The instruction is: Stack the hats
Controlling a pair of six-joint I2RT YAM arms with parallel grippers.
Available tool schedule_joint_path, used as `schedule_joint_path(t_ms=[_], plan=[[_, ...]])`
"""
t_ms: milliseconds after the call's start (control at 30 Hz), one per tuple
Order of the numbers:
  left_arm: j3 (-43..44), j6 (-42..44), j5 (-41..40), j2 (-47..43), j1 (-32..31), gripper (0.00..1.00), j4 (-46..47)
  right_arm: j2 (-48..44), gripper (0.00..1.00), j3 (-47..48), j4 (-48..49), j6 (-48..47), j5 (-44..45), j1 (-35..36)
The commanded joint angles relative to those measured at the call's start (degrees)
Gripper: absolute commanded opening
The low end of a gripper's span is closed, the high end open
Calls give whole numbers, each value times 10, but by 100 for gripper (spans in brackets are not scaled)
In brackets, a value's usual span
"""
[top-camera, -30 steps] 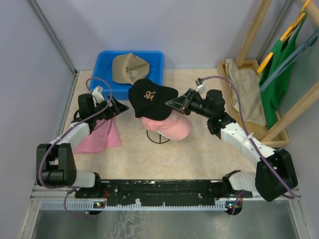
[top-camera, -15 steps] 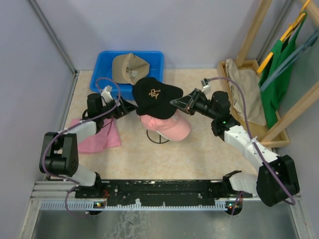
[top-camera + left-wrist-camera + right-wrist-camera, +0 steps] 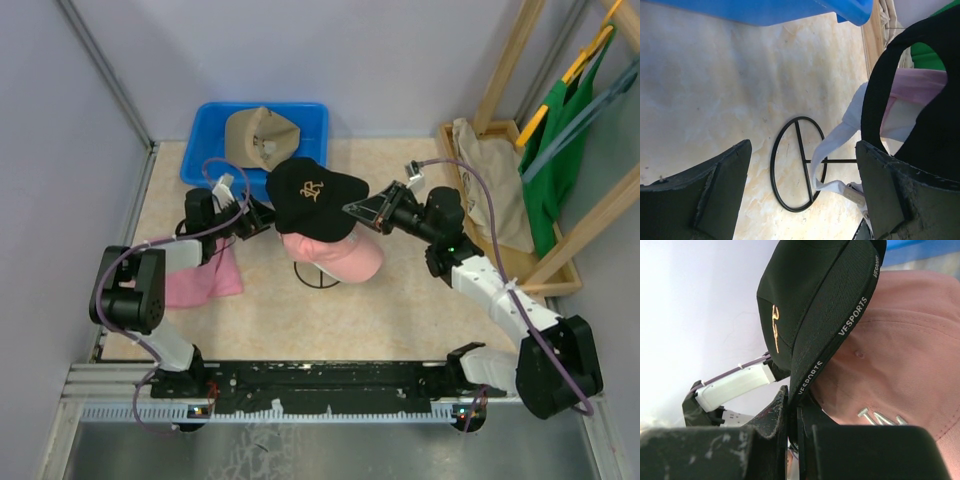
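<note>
The black cap [image 3: 315, 193] hangs over the pink cap [image 3: 340, 258], which sits on a wire stand [image 3: 315, 277] mid-counter [image 3: 400, 320]; whether the two touch I cannot tell. White fabric under the pink (probably the white cap [image 3: 852, 112]) suggests the stack is already two deep. The right fingers [image 3: 792, 407] are pinched tight on the black cap's lettered brim, holding it tilted so that it can drop over the pink one. The left fingers [image 3: 260, 216] stand spread wide at the cap's opposite edge, gripping nothing, likely ready to tug that side down. The tan cap [image 3: 260, 137] lies in the blue bin [image 3: 215, 165] behind. A pink cloth [image 3: 195, 282] lies beneath the left arm and a beige garment [image 3: 492, 185] rests against the wooden rack [image 3: 510, 70]; neither blocks the stand.
</note>
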Motion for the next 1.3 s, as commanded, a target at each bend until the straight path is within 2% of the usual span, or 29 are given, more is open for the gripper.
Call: schedule_joint_path(t_ms=[0, 267, 667, 867, 1100, 1267], plan=[[24, -18, 24, 23, -11, 90, 59, -28, 0, -2, 37, 2, -9, -5], [27, -29, 41, 29, -22, 89, 82, -64, 0, -48, 15, 3, 3, -6], [20, -7, 55, 25, -22, 75, 57, -134, 0, -154, -9, 8, 30, -31], [2, 8, 58, 18, -21, 64, 44, -117, 0, -159, -17, -6, -1, -70], [-18, 24, 55, 2, -9, 36, 19, -58, 0, -142, -29, -41, -33, -83], [-21, 26, 50, -7, -3, 34, 6, -30, 0, -152, -22, -54, -47, -83]])
